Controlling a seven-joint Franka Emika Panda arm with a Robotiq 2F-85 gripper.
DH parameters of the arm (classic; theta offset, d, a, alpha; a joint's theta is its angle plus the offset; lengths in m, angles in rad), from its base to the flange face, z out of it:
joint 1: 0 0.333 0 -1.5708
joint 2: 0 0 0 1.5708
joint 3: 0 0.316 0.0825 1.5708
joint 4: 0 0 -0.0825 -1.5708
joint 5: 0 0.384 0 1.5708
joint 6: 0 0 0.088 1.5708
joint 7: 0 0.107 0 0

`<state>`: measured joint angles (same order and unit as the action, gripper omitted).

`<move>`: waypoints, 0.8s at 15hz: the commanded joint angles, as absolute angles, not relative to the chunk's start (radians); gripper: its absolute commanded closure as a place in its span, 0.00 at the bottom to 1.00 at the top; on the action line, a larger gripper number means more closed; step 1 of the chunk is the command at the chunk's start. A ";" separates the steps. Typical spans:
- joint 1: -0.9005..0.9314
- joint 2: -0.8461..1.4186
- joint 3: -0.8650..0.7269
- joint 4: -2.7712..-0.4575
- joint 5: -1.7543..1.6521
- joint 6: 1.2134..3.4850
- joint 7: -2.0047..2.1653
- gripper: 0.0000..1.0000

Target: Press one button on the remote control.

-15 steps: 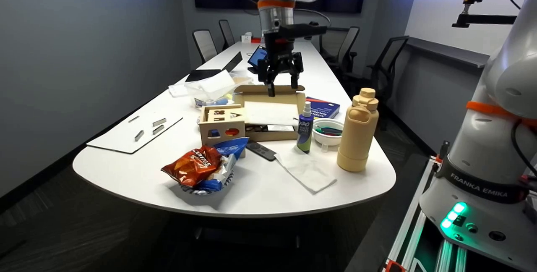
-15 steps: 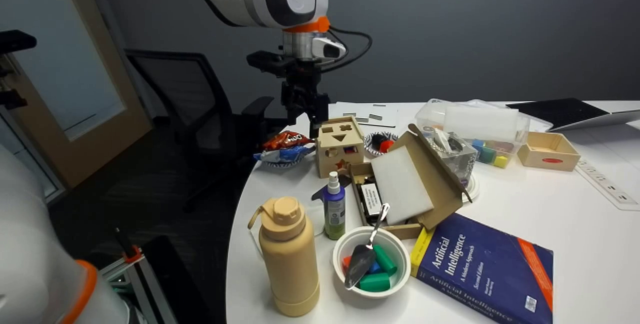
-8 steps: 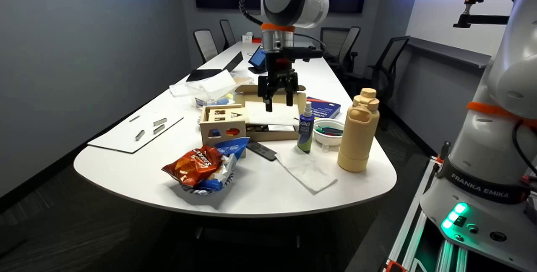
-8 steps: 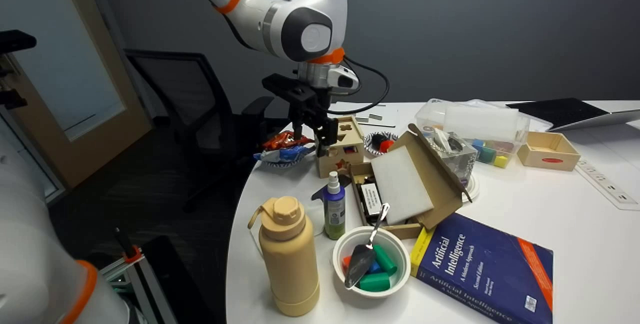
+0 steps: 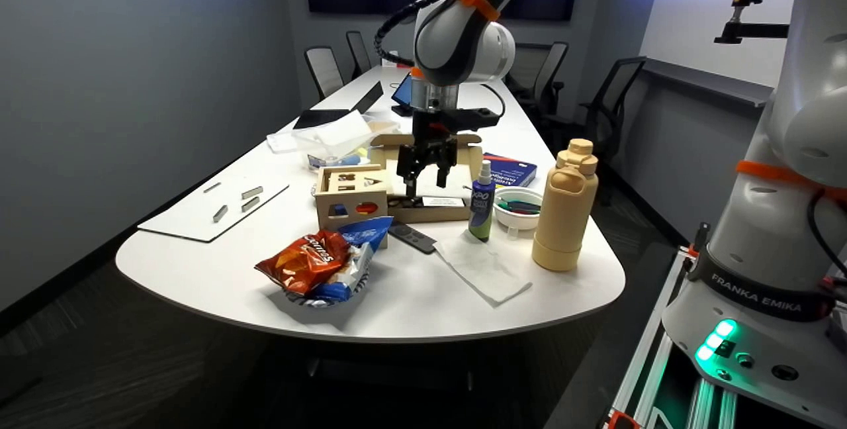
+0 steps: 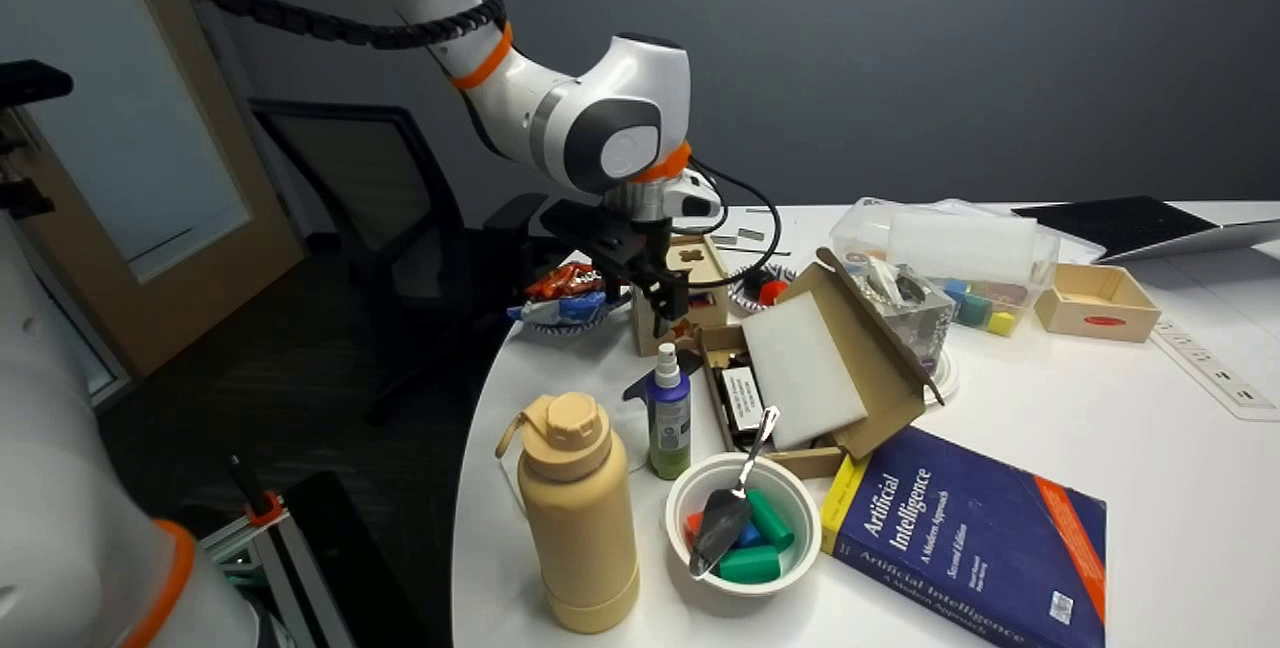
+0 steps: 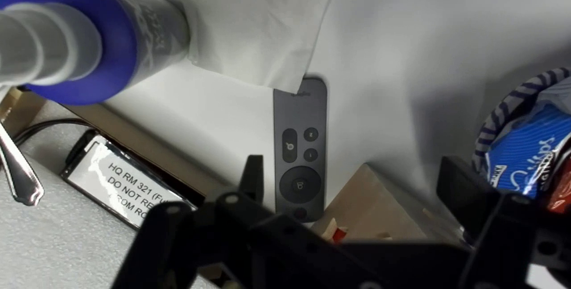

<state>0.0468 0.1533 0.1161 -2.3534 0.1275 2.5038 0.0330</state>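
The remote control point(image 7: 299, 146) is slim and dark grey, with round buttons, a long rocker and a large round pad. It lies flat on the table; it also shows in an exterior view point(image 5: 411, 237), between the wooden shape box and a white napkin. The napkin covers a corner of its far end in the wrist view. In an exterior view it is partly hidden behind the spray bottle. My gripper point(image 7: 352, 166) is open and empty. It hangs above the table, close to the wooden box point(image 5: 351, 207); the remote shows between its fingers, nearer the left one. It touches no button.
A purple spray bottle point(image 5: 482, 207) stands by the white napkin point(image 5: 483, 267). An open cardboard box point(image 6: 800, 368) lies beside the remote. A bowl of chip bags point(image 5: 324, 270), a tan bottle point(image 6: 577, 518), a white bowl point(image 6: 675, 518) and a blue book point(image 6: 975, 538) stand around.
My gripper has come down towards the table, from above the boxes to near the wooden box and cardboard box. It has stayed open. The objects on the table have not moved.
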 commanded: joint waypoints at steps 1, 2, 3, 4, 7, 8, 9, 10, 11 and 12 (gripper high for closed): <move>0.056 0.192 0.108 -2.375 0.132 2.638 0.009 0.00; 0.055 0.205 0.108 -2.376 0.131 2.668 0.008 0.00; 0.053 0.221 0.107 -2.374 0.128 2.696 0.005 0.00; 0.052 0.234 0.106 -2.372 0.126 2.721 0.005 0.25; 0.047 0.277 0.100 -2.359 0.121 2.774 0.004 0.42; 0.045 0.288 0.100 -2.355 0.123 2.782 0.003 0.51; 0.044 0.300 0.099 -2.351 0.124 2.789 0.005 0.58; 0.042 0.309 0.099 -2.347 0.126 2.791 0.004 0.67; 0.044 0.319 0.097 -2.345 0.122 2.793 0.009 0.74; 0.048 0.328 0.092 -2.344 0.115 2.799 0.015 0.83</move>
